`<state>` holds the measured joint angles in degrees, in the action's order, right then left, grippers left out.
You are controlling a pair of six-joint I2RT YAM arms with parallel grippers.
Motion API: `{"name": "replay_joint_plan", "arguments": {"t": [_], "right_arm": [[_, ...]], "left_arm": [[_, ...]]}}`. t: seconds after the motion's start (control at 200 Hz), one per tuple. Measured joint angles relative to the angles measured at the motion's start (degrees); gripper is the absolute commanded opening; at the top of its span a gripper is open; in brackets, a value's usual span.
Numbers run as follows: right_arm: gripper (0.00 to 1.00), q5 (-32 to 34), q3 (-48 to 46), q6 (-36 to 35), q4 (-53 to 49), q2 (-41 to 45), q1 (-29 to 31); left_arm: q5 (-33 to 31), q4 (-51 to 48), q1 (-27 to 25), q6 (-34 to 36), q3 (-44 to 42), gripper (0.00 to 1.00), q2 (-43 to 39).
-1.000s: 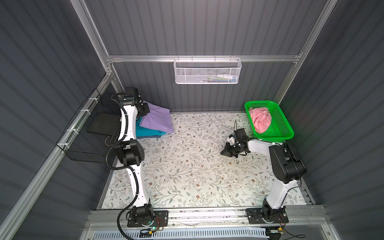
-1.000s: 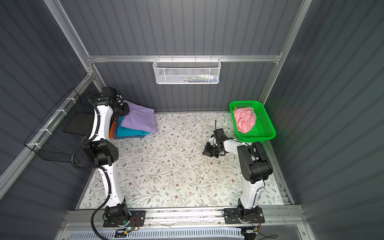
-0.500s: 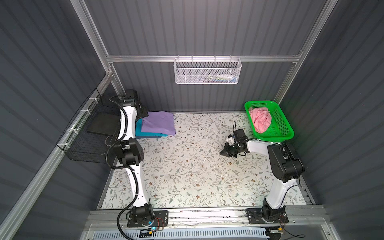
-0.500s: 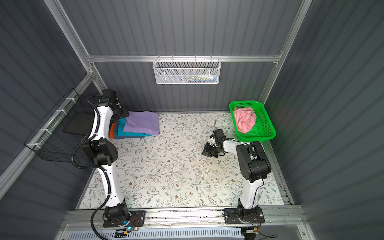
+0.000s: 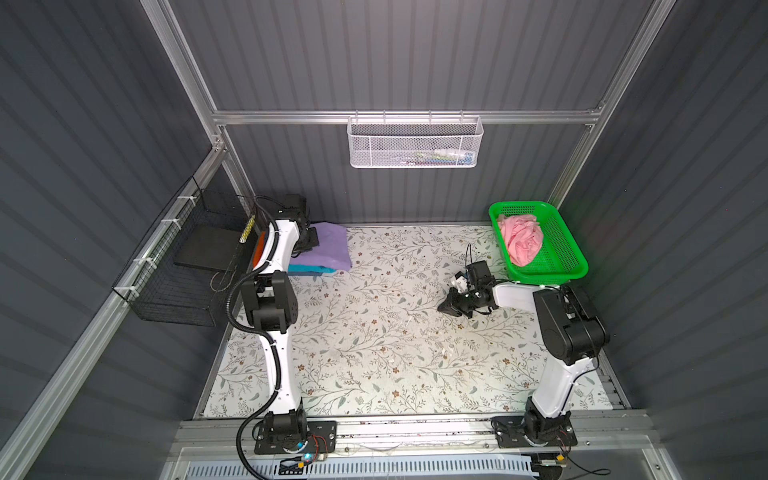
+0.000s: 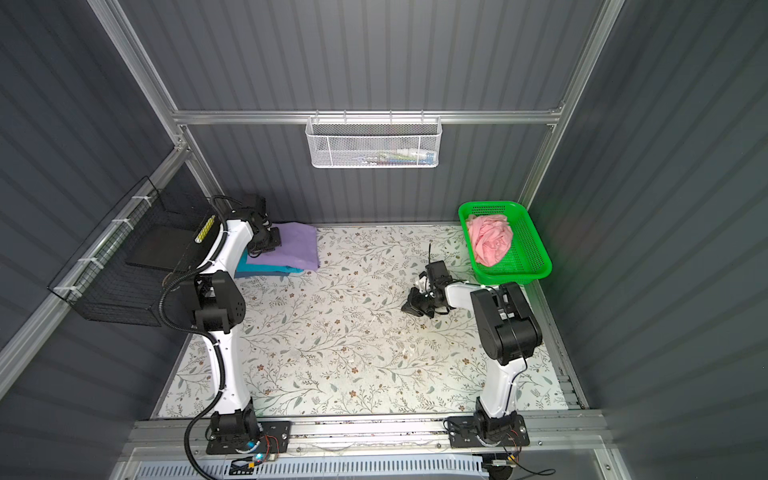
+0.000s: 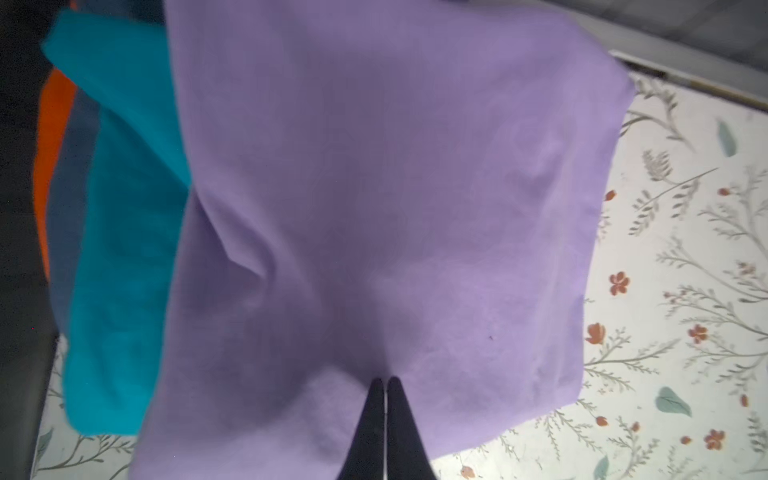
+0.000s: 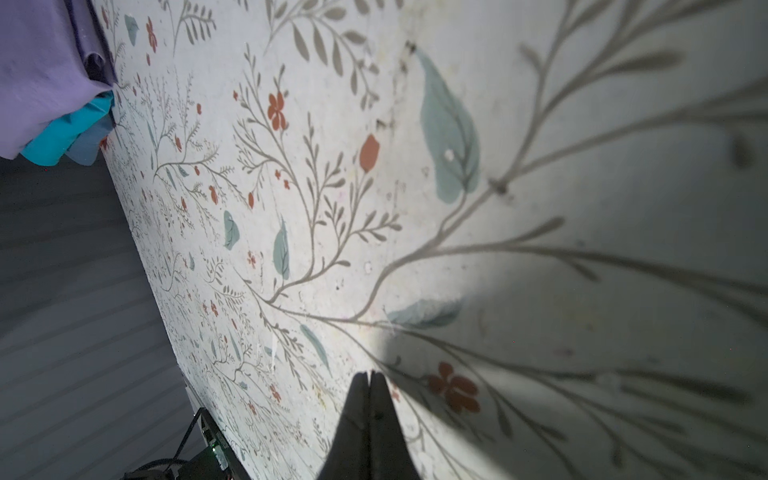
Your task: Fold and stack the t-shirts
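**Watching a Shirt Stack Far Left of the Green Basket**

Starting farthest left of the green basket (image 5: 542,275): noticing a black wire rack (image 5: 178,270) hanging on the side wall.

Moving toward the basket: finding the left gripper (image 7: 384,380) reaching over a stack of folded shirts (image 5: 324,257). Placing that stack at the back of the flowered table cover (image 5: 374,332), well to the left of the basket. Seeing the fingers (image 7: 401,424) pressed together and gripping nothing. Placing the tips over the part of the lavender shirt (image 7: 395,187) farthest from the basket; not managing to tell whether touching the cloth.

Counting layers in the left wrist view. Finding lavender on top, lying flat with one soft crease. Spotting below it a teal shirt (image 7: 120,249), a grey-blue shirt (image 7: 70,187) and an orange shirt (image 7: 50,137), each peeking out past the lavender edge.

Passing a white wire basket (image 5: 415,143) hanging on the back wall, above and left of the green one.

Reaching the right gripper (image 5: 446,307), sitting low over bare table cover, just left of the basket's front corner. Seeing in the right wrist view its fingers (image 8: 353,415) shut tight and empty.

Ending at the basket itself: finding a pink shirt (image 5: 521,241) lying crumpled inside, unfolded.
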<state>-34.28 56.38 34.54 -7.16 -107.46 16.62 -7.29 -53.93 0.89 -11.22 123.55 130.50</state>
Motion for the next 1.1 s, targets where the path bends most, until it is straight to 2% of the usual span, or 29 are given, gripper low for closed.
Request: {"name": "replay_joint_plan", "arguments": {"t": [0.31,0.41,0.505,0.58,0.66,0.756,0.766,0.776,0.781,0.786,0.796,0.906,0.911,0.916,0.921,0.926,0.931,0.941,1.101], "right_arm": [[0.0,3.5,-1.3,-1.4,-1.6,4.2,0.3],[0.0,5.9,-1.3,-2.5,-2.4,7.3,0.3],[0.0,9.3,-1.3,-4.0,-3.7,11.3,0.3],[0.08,13.2,-1.3,-5.6,-5.0,15.5,0.3],[0.17,18.5,-1.3,-7.4,-5.8,21.4,0.3],[0.21,24.7,-1.3,-10.2,-6.1,29.4,0.2],[0.22,25.5,-1.3,-10.5,-6.0,30.3,0.2],[0.22,26.1,-1.3,-10.9,-6.0,31.1,0.2],[0.23,26.3,-1.3,-11.0,-6.0,31.4,0.2],[0.23,26.7,-1.3,-11.2,-5.9,32.0,0.2],[0.25,27.2,-1.3,-11.4,-5.8,32.9,0.2],[0.51,32.1,-1.3,-14.9,-4.9,40.2,0.0],[0.54,32.3,-1.3,-15.3,-4.9,40.6,0.0],[0.62,32.4,-1.3,-15.4,-4.8,40.8,0.0],[0.79,32.6,-1.3,-15.3,-4.7,41.0,0.0],[0.89,32.9,-1.4,-15.0,-4.6,41.5,0.0],[0.94,33.0,-1.4,-15.1,-4.6,41.7,0.0],[0.98,33.3,-1.5,-16.0,-4.3,42.2,0.0],[0.99,38.5,-4.8,-19.4,-1.5,51.0,0.0]], "left_arm": [[-5.2,3.0,2.1,-1.7,-7.7,0.04,-0.3],[-5.6,3.1,2.0,-2.5,-9.1,0.09,-1.4],[-5.7,3.0,1.9,-3.3,-10.2,0.27,-3.9],[-6.3,3.3,1.3,-4.1,-12.8,0.4,-8.2],[-6.8,5.2,0.5,-4.7,-18.0,0.51,-16.0],[-6.6,10.1,0.0,-5.9,-26.2,0.63,-27.6],[-6.7,10.7,-0.1,-6.1,-27.2,0.65,-28.9],[-6.7,11.3,-0.1,-6.3,-28.2,0.74,-30.2],[-6.7,11.5,-0.1,-6.3,-28.4,0.87,-30.6],[-6.6,11.7,-0.1,-6.2,-28.9,0.93,-31.5],[-6.7,12.3,-0.1,-6.0,-29.9,0.98,-32.9],[-6.6,20.7,-0.1,-7.0,-40.8,1.0,-45.5],[-6.6,20.9,-0.1,-7.0,-41.2,1.0,-45.9],[-6.6,21.3,-0.1,-7.0,-41.9,1.0,-46.6],[-6.6,21.5,-0.1,-7.1,-42.3,0.99,-46.9],[-6.6,21.8,-0.1,-7.1,-42.7,0.99,-47.4],[-6.6,22.3,-0.1,-7.2,-43.4,0.99,-48.1],[-6.6,23.2,-0.1,-7.3,-44.6,0.99,-49.0],[-6.6,32.3,-0.1,-8.9,-59.8,1.0,-59.4]]}}
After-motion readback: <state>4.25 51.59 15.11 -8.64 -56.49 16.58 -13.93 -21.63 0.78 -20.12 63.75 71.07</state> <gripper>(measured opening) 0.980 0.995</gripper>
